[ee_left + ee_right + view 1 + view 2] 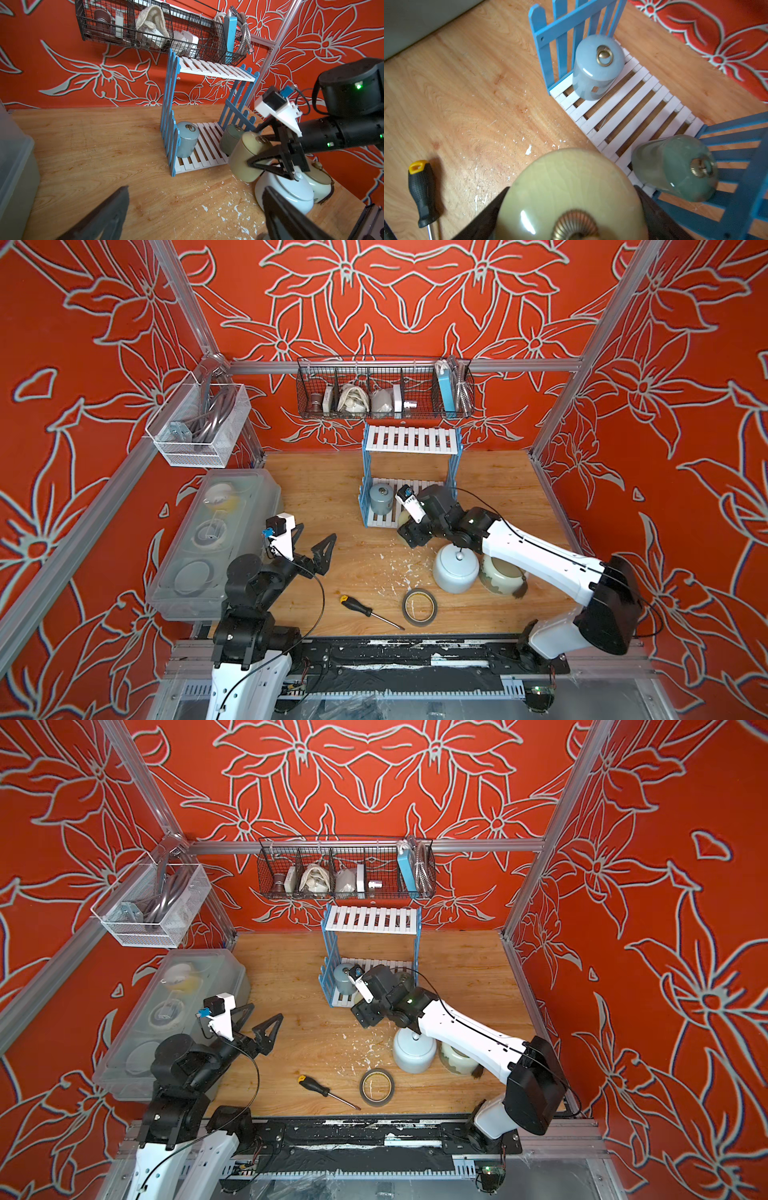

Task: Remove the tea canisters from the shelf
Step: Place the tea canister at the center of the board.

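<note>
**three jars off the shelf, two to go**

the left hand [316, 533] hangs over the table [316, 489], well in front of the shelf [410, 439] and off to its left. its two fingers are spread wide and there is nothing between them.

closer to the shelf, two big jars stand on the table in front of its right end. one is the white jar [456, 570]. the cream jar with the olive lid [500, 576] is right next to it, partly under the right arm. both are off the shelf, so those two look done.

just in front of the shelf's low board, the right hand [250, 146] grips the yellow-green jar [566, 187]. one finger is on each side of it. the jar leans a bit and is past the front edge of the board, so it is out of the shelf but not yet let go. i cannot tell if it touches the table.

two small jars are still on the low board. the grey-blue jar [381, 494] stands at the left end, by the blue fence side. the sage green jar [229, 137] stands at the right end, close behind the right hand.

the top board of the shelf has no jars on it.

so i think the job is a bit more than half done. the yellow-green jar needs putting down, then the last two need to come out.
</note>
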Tool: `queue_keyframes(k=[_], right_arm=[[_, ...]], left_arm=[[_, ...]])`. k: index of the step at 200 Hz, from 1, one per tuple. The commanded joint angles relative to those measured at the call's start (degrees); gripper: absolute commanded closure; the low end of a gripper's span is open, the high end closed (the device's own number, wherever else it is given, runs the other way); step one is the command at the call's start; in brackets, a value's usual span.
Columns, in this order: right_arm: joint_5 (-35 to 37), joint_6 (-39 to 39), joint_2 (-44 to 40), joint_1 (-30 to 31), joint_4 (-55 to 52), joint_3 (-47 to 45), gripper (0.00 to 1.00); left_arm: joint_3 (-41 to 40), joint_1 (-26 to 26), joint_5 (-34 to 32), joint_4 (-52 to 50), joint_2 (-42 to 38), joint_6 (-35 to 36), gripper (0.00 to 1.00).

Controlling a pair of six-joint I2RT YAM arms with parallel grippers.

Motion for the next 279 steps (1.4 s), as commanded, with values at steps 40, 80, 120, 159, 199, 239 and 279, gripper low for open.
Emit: queue_keyframes(k=[40, 80, 120, 159, 199, 239, 279], right_arm=[[-5.2, -3.2, -1.2, 1.7, 8.0, -3.9, 0.51], [-8.5, -4.7, 0.0, 1.8, 7.8, -5.7, 0.51], [-7.5, -7.6, 1.1, 1.8, 7.9, -8.3, 0.51], [-8.5, -8.0, 2.2, 1.8, 10.5, -10.9, 0.51], [-9.3, -8.6, 2.7, 1.7, 12.6, -13.0, 0.5], [-11.3, -10.3, 2.9, 1.8, 13.6, -14.5, 0.48], [-10.7, -11.0, 3.1, 1.9, 14.1, -15.2, 0.43]], left_arm=[[0.0, 0.1, -0.6, 0.6, -0.1, 1.0, 0.01], [0.4, 0.3, -0.8, 0.0, 0.1, 1.1, 0.01], [0.4, 0.4, 0.4, 0.0, 0.4, 1.1, 0.01], [-0.1, 0.5, 1.5, 0.8, 0.1, 0.8, 0.01], [-0.5, 0.3, 1.3, 1.4, 0.0, 0.7, 0.01], [-0.7, 0.1, -0.1, 1.5, -0.2, 0.7, 0.01], [-0.3, 0.3, -1.0, 0.6, 0.0, 0.9, 0.01]])
